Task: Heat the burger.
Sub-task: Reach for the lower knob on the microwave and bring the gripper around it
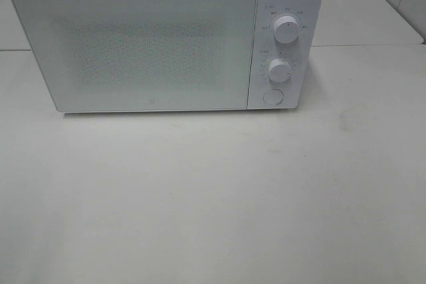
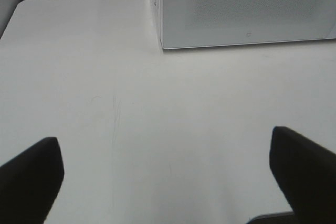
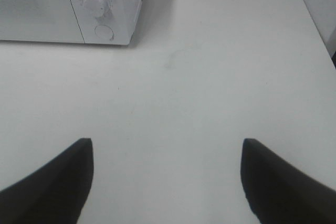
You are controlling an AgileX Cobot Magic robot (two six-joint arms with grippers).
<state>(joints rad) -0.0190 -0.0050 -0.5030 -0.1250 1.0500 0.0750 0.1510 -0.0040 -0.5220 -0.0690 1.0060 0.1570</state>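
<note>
The burger could not be seen in any view. It was not on the bare tabletop (image 1: 213, 197), so it might have been behind the shut door (image 1: 133, 44) of the white microwave (image 1: 153, 41), but the frosted door hid what was inside. The left gripper (image 2: 164, 140) was wide open and held nothing, and the right gripper (image 3: 167, 142) was open and empty too. Both hung low over the tabletop, facing the microwave, which stood well in front of them. The left gripper looked at the door side. The right gripper looked at the side with the top knob (image 1: 286, 30), the lower knob (image 1: 279, 70) and the round button (image 1: 273, 96). So the right gripper seemed the nearer one for the knobs and button, and the left one for the door.
</note>
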